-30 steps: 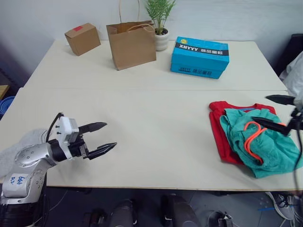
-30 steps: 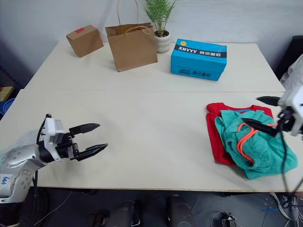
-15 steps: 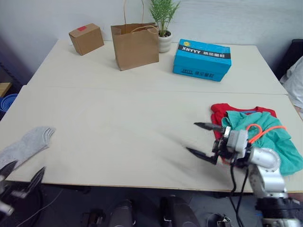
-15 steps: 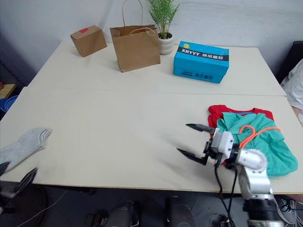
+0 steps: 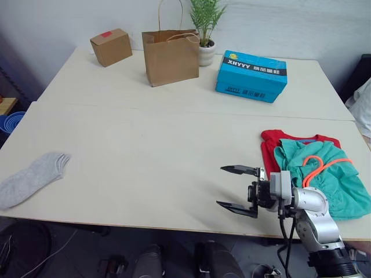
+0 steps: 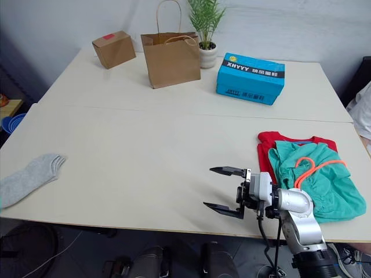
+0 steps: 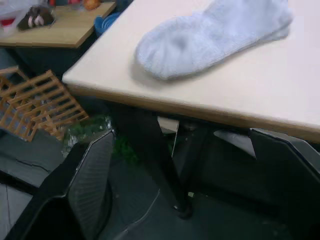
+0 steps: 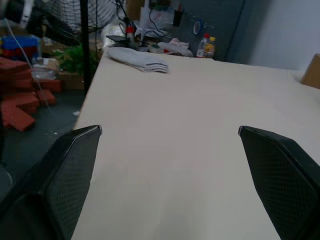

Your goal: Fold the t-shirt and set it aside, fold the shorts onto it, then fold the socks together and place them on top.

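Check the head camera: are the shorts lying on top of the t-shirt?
Yes, the teal shorts lie over the red t-shirt, which shows along their left and far edges.

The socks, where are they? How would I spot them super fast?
Start at the big pale table and follow its near edge to the near-left corner. The socks lie flat there, alone, far from the red t-shirt and teal shorts stacked on the right. They are small, soft and light grey.
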Motion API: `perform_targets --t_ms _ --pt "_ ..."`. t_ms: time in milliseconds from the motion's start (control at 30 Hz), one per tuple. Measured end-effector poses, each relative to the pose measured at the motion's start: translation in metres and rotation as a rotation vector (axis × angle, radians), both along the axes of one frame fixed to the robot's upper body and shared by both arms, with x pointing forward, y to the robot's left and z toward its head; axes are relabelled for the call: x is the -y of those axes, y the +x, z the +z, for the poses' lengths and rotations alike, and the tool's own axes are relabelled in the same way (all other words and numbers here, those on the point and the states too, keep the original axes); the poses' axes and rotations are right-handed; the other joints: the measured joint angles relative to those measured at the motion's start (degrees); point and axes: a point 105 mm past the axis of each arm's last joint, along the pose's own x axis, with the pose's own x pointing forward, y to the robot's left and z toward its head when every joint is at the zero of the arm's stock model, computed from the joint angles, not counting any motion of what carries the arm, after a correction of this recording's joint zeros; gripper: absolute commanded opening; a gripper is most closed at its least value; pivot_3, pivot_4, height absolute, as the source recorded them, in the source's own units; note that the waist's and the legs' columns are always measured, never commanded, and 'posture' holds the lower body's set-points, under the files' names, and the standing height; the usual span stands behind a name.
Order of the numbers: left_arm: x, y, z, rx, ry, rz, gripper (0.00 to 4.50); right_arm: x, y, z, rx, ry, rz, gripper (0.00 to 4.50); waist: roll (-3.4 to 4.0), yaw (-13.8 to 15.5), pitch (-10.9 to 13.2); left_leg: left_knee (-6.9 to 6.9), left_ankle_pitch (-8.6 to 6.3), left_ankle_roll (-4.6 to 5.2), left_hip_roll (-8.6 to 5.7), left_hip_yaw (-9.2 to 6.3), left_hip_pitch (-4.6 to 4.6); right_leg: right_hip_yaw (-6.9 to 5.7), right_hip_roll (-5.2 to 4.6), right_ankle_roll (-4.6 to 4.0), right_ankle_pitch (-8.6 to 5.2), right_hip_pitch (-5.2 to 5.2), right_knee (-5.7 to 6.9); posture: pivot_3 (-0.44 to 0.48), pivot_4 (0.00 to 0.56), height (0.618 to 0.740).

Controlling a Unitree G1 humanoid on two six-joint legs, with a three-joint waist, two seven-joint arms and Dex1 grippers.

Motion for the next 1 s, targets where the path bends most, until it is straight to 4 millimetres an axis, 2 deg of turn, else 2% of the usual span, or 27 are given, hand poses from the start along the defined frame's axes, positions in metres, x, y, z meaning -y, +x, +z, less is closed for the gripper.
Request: perform_targets --t_ms 133,200,267,400,567,667,767,1000 --pt "0.003 0.039 0.028 -0.023 0.096 -0.096 4.50 -0.005 -0.002 0.002 -0.009 0.014 0.045 4.48 0.13 -0.2 0.0 -0.01 0.01 0.01 -0.01 0.01 0.03 0.00 -0.01 0.13 0.09 0.09 -0.01 0.000 0.150 0.740" --pt "0.012 0.066 0.034 -0.053 0.126 -0.165 4.50 -0.007 -0.002 0.002 -0.008 0.021 0.050 4.48 0.14 -0.2 0.0 -0.02 0.01 0.02 -0.02 0.01 0.04 -0.01 -0.02 0.84 0.48 0.10 0.02 0.000 0.150 0.740" --pt "0.023 0.089 0.036 -0.089 0.158 -0.233 4.50 -0.009 0.000 0.004 -0.001 0.026 0.050 4.48 0.21 -0.2 0.0 -0.04 0.01 0.00 -0.02 0.01 0.05 -0.02 -0.02 0.87 0.50 0.10 0.02 0.000 0.150 0.740" --pt "0.037 0.133 0.028 -0.198 0.213 -0.330 4.50 -0.011 0.003 0.003 -0.004 0.030 0.022 4.48 0.34 -0.4 0.1 -0.12 0.03 -0.05 -0.02 0.01 0.07 -0.03 -0.02 0.86 0.51 0.07 0.04 0.000 0.150 0.740" --pt "0.031 0.151 0.003 -0.343 0.206 -0.331 4.50 -0.011 0.007 0.002 -0.004 0.023 -0.018 4.48 0.40 -1.0 0.1 -0.22 0.16 0.12 0.00 0.04 0.07 -0.04 -0.01 0.82 0.46 -0.04 0.11 0.000 0.150 0.740" --pt "0.030 0.158 0.004 -0.372 0.240 -0.347 4.50 -0.012 0.010 0.004 0.006 0.019 -0.039 4.48 0.57 -0.9 0.1 -0.22 0.16 0.06 -0.01 0.04 0.09 -0.04 -0.03 0.81 0.46 -0.05 0.16 0.000 0.150 0.740" --pt "0.027 0.162 0.000 -0.376 0.222 -0.340 3.90 -0.011 0.014 0.005 0.007 0.019 -0.068 4.50 0.75 -0.8 0.1 -0.19 0.09 -0.21 -0.02 0.04 0.18 -0.02 -0.05 0.79 0.45 -0.04 0.32 0.000 0.150 0.740" --pt "0.027 0.169 -0.014 -0.381 0.117 -0.348 1.68 -0.012 0.018 0.012 0.016 0.008 -0.104 4.50 0.98 -0.5 0.1 -0.38 0.17 -0.32 -0.02 0.08 0.80 0.05 -0.04 0.60 0.35 0.34 0.49 0.000 0.150 0.740"
